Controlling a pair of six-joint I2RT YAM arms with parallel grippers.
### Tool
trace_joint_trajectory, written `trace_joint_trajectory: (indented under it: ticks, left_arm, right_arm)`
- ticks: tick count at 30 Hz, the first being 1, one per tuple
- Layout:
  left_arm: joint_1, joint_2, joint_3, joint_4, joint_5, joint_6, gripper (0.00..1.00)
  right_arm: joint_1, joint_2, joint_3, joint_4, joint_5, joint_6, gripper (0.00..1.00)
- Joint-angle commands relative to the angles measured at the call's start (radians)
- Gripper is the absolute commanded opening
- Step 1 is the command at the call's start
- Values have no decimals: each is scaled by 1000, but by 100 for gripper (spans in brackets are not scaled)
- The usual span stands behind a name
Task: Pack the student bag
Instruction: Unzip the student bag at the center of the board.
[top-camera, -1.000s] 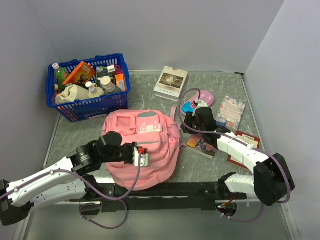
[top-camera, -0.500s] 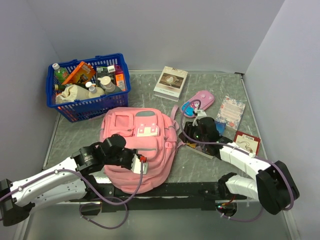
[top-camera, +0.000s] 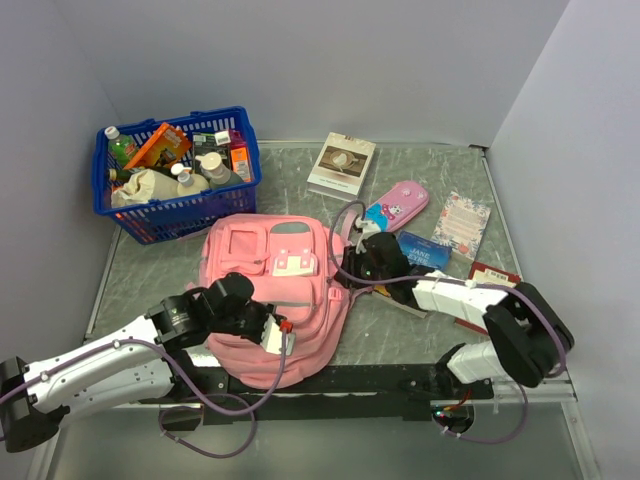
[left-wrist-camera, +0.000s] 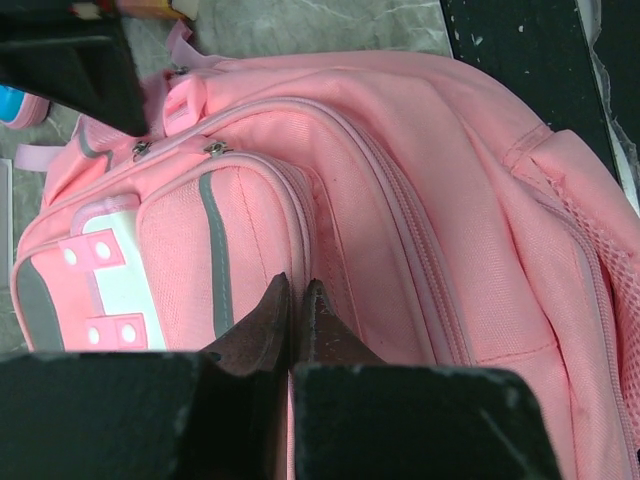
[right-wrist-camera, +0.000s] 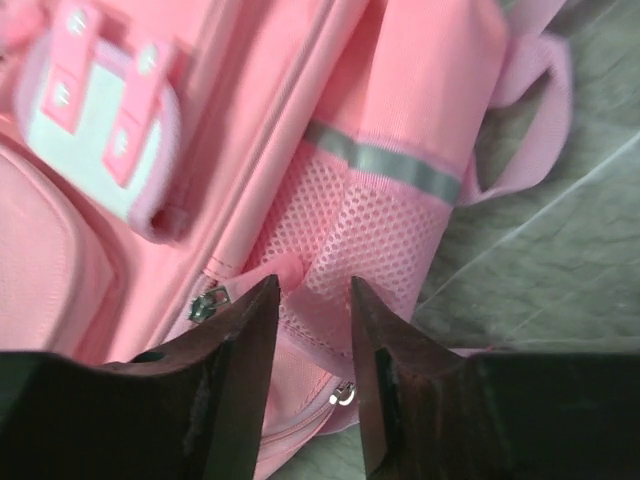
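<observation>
Fingers (right-wrist-camera: 235, 365) of right gripper (right-wrist-camera: 310, 290) — now at student bag's (top-camera: 310, 300) mesh side.

Grey marbled table (top-camera: 287, 182) under student bag (top-camera: 258, 262), blue basket (top-camera: 172, 216), book (top-camera: 341, 165), pencil case (top-camera: 399, 205), notebook (top-camera: 462, 222).

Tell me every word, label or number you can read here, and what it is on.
Nothing can be read in any view.
white book: cover print too small.
floral notebook: blurred.
blue packet: white lettering too small.
orange box in the blue basket, and the bottles beside it: labels too small.
student bag: white patches bear no words.
</observation>
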Motion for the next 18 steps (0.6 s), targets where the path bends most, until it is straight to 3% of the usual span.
trace_joint_trajectory:
  ticks: [1, 9, 15, 18]
  left_arm:
    - [8, -26, 4, 95, -66, 35, 1]
    - [58, -117, -16, 155, -158, -52, 1]
    - [119, -154, -28, 219, -213, -128, 1]
    - [139, -155, -16, 146, -148, -117, 1]
  right_arm:
    - [43, 78, -12, 27, 30, 45, 36]
    - [58, 148, -89, 36, 90, 101, 25]
    - [71, 142, -153, 114, 81, 117, 26]
    - [77, 84, -165, 150, 67, 75, 34]
